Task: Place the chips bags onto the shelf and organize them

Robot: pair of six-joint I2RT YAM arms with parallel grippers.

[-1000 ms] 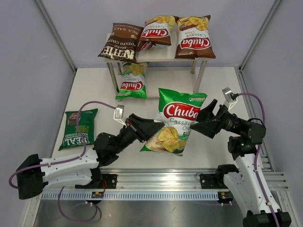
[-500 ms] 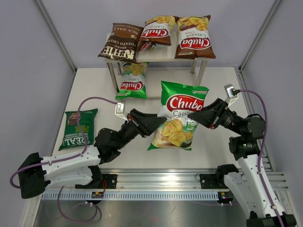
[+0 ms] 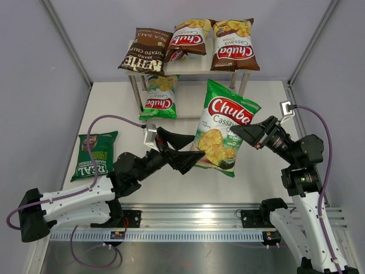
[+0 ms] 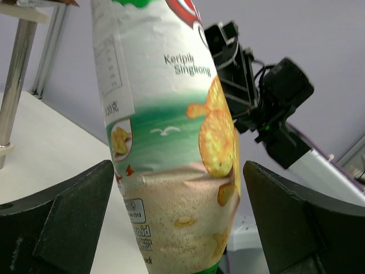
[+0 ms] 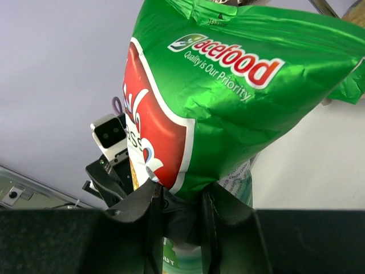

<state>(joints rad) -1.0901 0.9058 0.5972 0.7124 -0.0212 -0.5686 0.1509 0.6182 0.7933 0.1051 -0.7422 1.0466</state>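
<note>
- Right end effector [image 3: 238, 131]: fingers pressed onto the right edge of a green Chuba bag [image 3: 227, 123], pinching it; in the right wrist view the two dark fingertips [image 5: 149, 212] clamp a fold of green foil just below the red logo
- Left end effector [image 3: 198, 146]: spread wide; in the left wrist view its two fingers [image 4: 63, 214] stand on either side of the bag's lower end with a gap on each side, gripping nothing
- Green Chuba bag: off the surface [image 3: 114, 108], tilted, with its top toward the shelf [image 3: 194, 64] and its lower end toward the left arm; it hangs between the two arms, in front of the shelf's right leg
- Shelf: at the far end of the surface; on its top board lie a dark brown Kettle bag [image 3: 145, 51] at the left and two brown Chuba bags [image 3: 232, 45] in the middle and at the right
- Second green Chuba bag [image 3: 159, 97]: beneath the top board, left side, its lower end jutting toward the arms
- REAL bag [image 3: 94, 155]: flat on the surface at the left, well apart from the shelf
</note>
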